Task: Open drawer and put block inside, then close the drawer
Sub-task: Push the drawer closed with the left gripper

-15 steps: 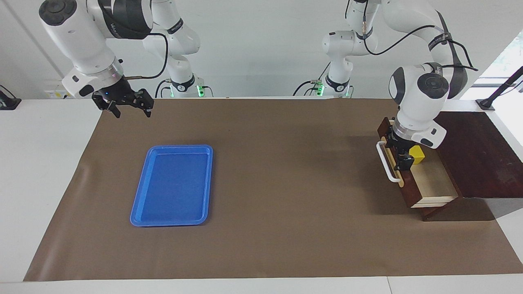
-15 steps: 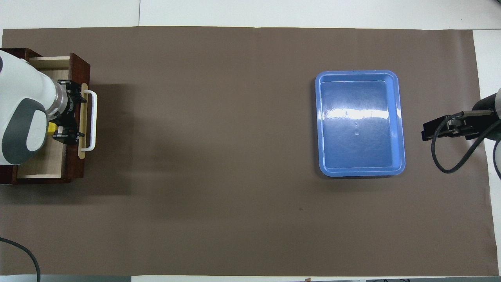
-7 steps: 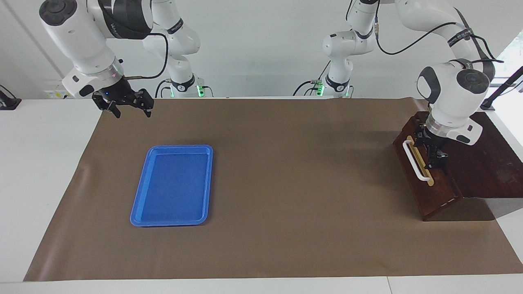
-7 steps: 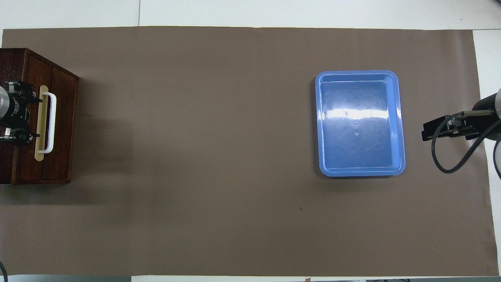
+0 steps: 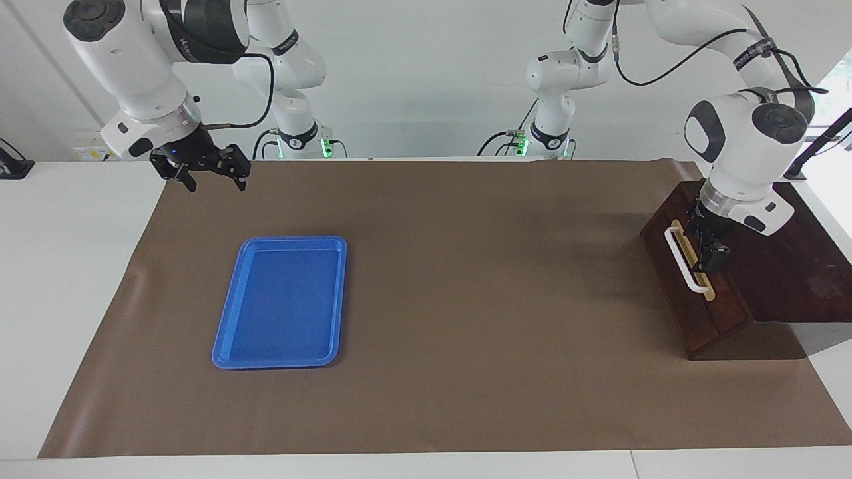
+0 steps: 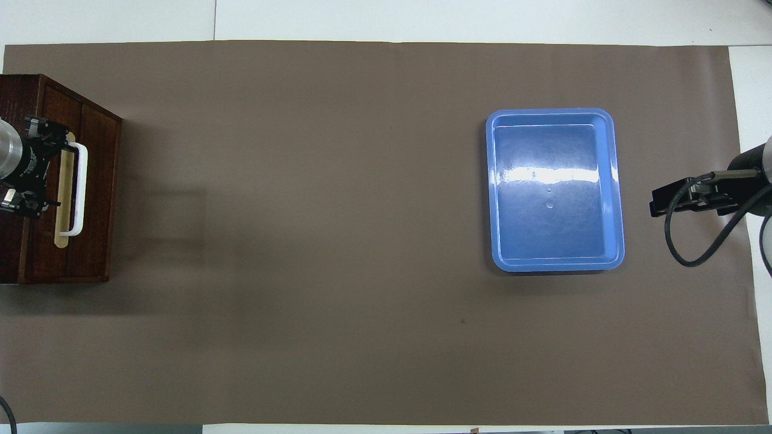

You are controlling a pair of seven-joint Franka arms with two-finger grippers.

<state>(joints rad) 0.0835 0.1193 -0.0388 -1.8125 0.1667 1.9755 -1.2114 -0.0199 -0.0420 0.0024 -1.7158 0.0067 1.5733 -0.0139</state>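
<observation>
- The wooden drawer is sitting pushed flush into its dark box at the left arm's end of the table
- The left gripper is hanging at the drawer's top edge, just beside the white bar handle; its fingers are apart
- The yellow block is showing in neither view
- The right gripper is waiting in the air, fingers apart, over the brown mat near the blue tray

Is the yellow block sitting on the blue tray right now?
No, the blue tray holds nothing, and no block shows in either view; the drawer is shut.
</observation>
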